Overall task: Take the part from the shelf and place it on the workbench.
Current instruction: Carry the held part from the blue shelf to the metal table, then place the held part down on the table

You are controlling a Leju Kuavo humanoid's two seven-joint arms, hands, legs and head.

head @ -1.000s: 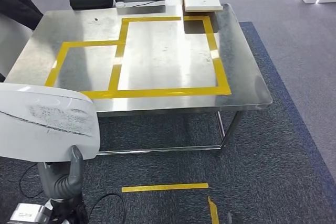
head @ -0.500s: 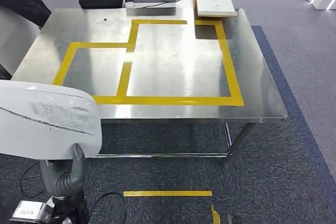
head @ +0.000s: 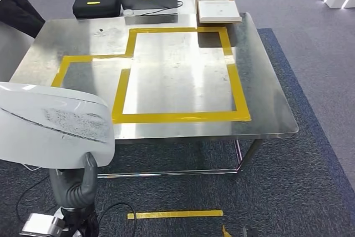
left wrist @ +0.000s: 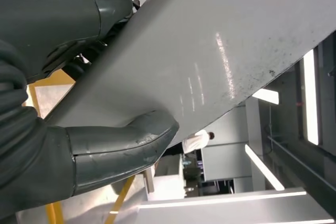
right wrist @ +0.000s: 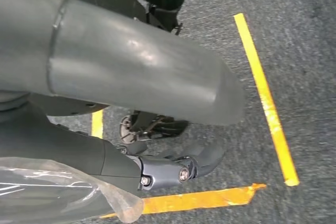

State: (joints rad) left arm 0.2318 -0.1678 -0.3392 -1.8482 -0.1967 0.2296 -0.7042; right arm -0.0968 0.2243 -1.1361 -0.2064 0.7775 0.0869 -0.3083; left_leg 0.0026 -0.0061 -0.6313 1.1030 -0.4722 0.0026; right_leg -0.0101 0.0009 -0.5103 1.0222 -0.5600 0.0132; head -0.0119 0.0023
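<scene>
Part in hand, workbench just ahead

The white part (head: 50, 123), a broad curved panel, rides in the left hand (head: 73, 187), thumb (left wrist: 123, 148) pressed to its smooth face and the other fingers on the far side, short of the workbench (head: 268, 104) near edge. It looks stiff, thin and light but wide and glossy, so it may slip or swing; a hold nearer its middle would steady it. The yellow tape box (head: 179, 117) on the steel top seems the likely landing spot. The right hand (right wrist: 174, 169) hangs over the carpet (right wrist: 301, 66), fingers loosely curled, holding nothing.
</scene>
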